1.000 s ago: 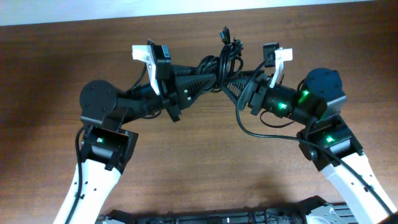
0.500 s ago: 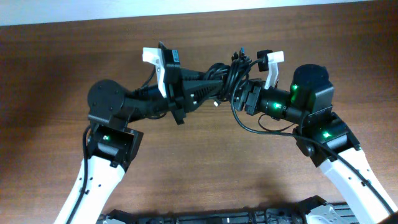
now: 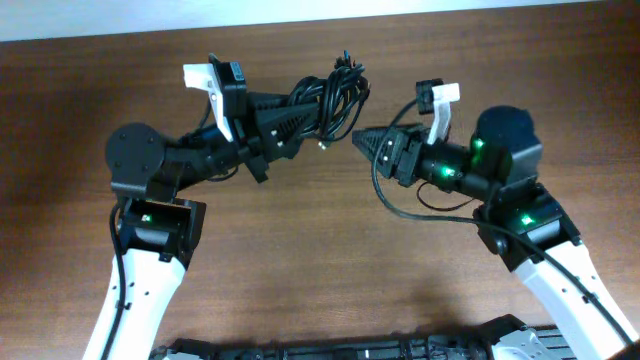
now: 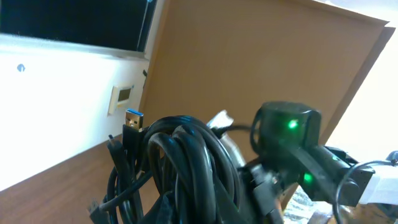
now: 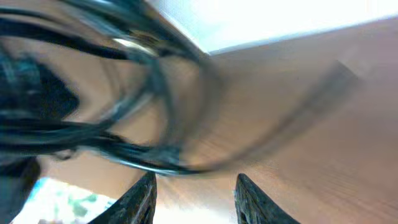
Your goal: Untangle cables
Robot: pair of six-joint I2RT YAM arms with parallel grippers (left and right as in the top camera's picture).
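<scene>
Because the right wrist view is smeared with blur, little reads clearly there beyond the wooden desk (image 3: 300,250) and dark cable streaks. Over the desk's far half, the cables (image 3: 335,90) form one tight black bundle, held up by the left tool (image 3: 308,110), which is grasping them. In the left wrist camera the bundle hides that tool's fingers. Near the bundle but apart from it, the right tool (image 3: 365,142) points toward it, released and empty. One blue-tongued USB plug (image 4: 132,119) sticks up from the bundle.
</scene>
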